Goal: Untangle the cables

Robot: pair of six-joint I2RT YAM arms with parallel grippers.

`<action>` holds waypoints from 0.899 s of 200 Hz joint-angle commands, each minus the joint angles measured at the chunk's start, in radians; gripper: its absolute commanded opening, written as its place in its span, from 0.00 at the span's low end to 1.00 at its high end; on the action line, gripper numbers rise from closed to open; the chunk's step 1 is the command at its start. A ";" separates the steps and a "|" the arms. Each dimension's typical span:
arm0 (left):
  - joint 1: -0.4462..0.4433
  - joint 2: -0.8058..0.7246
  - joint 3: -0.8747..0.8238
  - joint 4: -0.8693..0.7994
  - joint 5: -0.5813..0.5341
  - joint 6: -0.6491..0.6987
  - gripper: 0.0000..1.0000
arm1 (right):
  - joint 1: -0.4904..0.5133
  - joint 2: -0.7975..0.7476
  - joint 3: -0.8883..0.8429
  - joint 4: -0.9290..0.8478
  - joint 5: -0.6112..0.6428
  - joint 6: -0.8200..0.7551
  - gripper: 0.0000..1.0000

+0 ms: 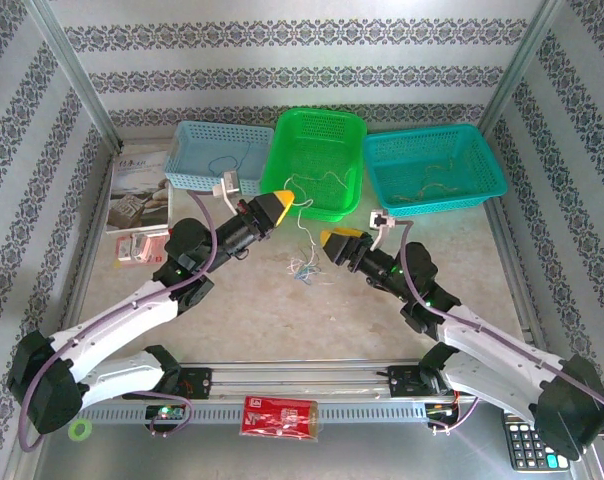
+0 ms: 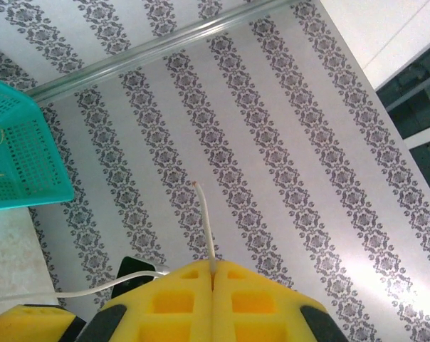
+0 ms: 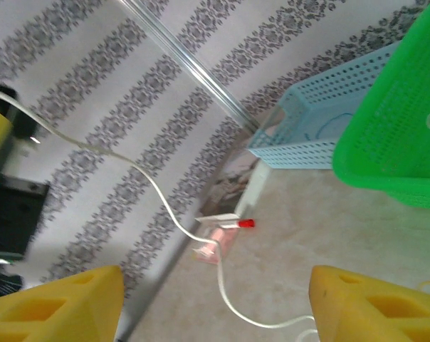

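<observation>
The cables (image 1: 302, 268) are lying as a small, loose clump on the open bench (image 1: 282, 320), just in front of the green basket (image 1: 317, 160) and in the gap between the two arms. One pale strand (image 2: 208, 231) is being drawn out of the clump. Its long axis is running away from the robot, up toward the left gripper (image 1: 287, 204), which is hanging near the basket's front edge. That gripper's yellow fingers (image 2: 179, 299) are pressing together and pinching the strand, with a short stub poking out past their tips. The right gripper (image 1: 328, 238) is sitting nearer the clump, just beside it on the right. Its fingers (image 3: 371, 306) are standing spread with nothing gripped, so by my judgement it is the arm better placed to pin or pick at the tangle. The clump is looking too small in the top view to tell which cord is crossing which. A white cord (image 3: 165, 206) is looping through the right wrist view and passing low between the spread fingers, but I cannot tell whether it is the pinched strand. Faint thin cords are showing in the pale blue basket (image 1: 197, 170) and the teal basket (image 1: 482, 185).
</observation>
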 commanded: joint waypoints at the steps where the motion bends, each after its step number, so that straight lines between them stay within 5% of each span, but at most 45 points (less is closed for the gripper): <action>1: -0.015 0.004 0.055 -0.061 0.053 0.051 0.00 | 0.004 0.011 0.036 -0.085 0.006 -0.158 0.71; 92: -0.015 0.032 0.163 -0.104 0.089 0.053 0.00 | 0.070 0.264 0.122 0.027 0.104 -0.261 0.66; 145: -0.016 0.101 0.315 -0.056 0.127 -0.007 0.00 | 0.078 0.378 0.071 0.213 0.253 -0.239 0.27; 180: -0.016 0.140 0.438 -0.053 0.143 -0.025 0.00 | 0.077 0.411 0.033 0.272 0.362 -0.217 0.15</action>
